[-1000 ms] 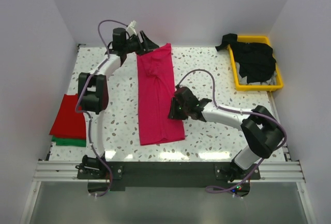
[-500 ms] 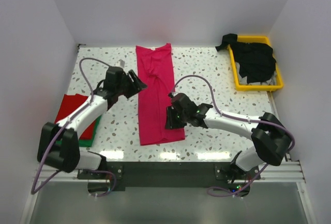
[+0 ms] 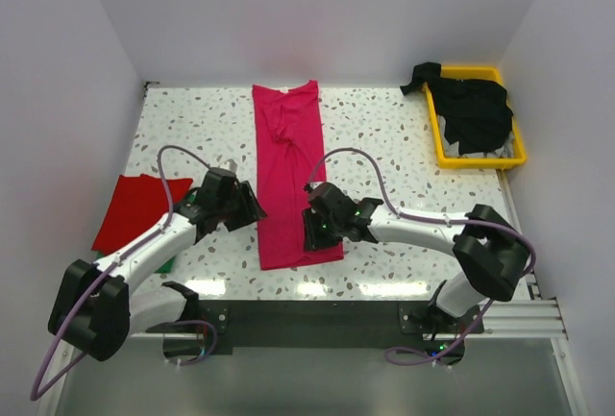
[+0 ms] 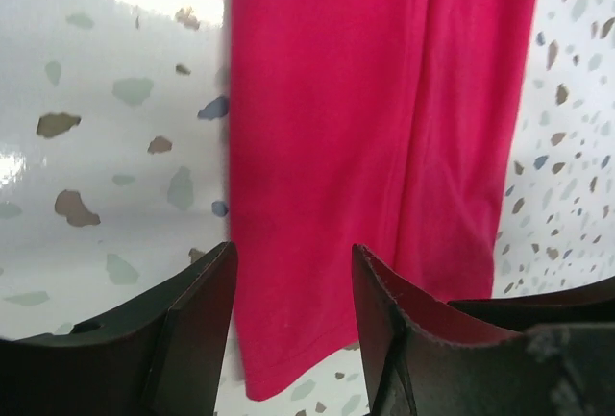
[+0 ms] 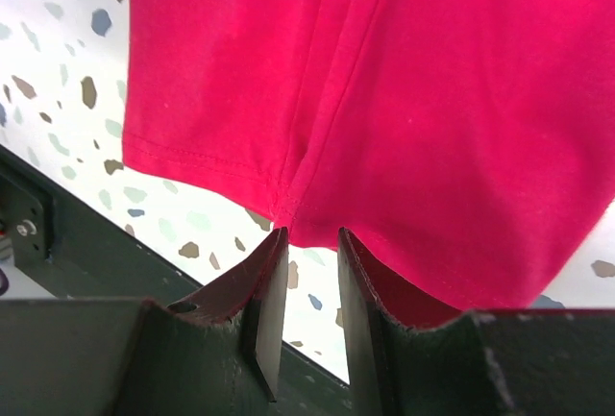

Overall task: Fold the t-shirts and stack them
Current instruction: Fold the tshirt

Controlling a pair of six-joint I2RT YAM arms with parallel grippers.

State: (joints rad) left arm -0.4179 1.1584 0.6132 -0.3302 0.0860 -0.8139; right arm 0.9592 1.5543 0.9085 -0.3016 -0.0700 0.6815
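A magenta-pink t-shirt point(image 3: 286, 171) lies folded into a long strip down the middle of the table. In the left wrist view its near left corner point(image 4: 288, 339) shows between my fingers. My left gripper point(image 3: 254, 212) point(image 4: 293, 255) stands open at the strip's left edge, low over the cloth. My right gripper point(image 3: 309, 232) point(image 5: 309, 235) sits on the strip's near right part, its tips at the bottom hem point(image 5: 288, 200). Its jaws are a narrow gap apart with the hem and table showing between them. A red t-shirt point(image 3: 135, 209) lies folded at the left. Black t-shirts point(image 3: 476, 109) fill the tray.
A yellow tray point(image 3: 480, 162) stands at the back right by the wall. White walls close in the table on three sides. A dark rail point(image 3: 307, 318) runs along the near edge, close under the shirt's hem.
My left arm has swung from the shirt's far end down to its near left edge, jaws narrowing. My right gripper has slid nearer along the strip to the hem.
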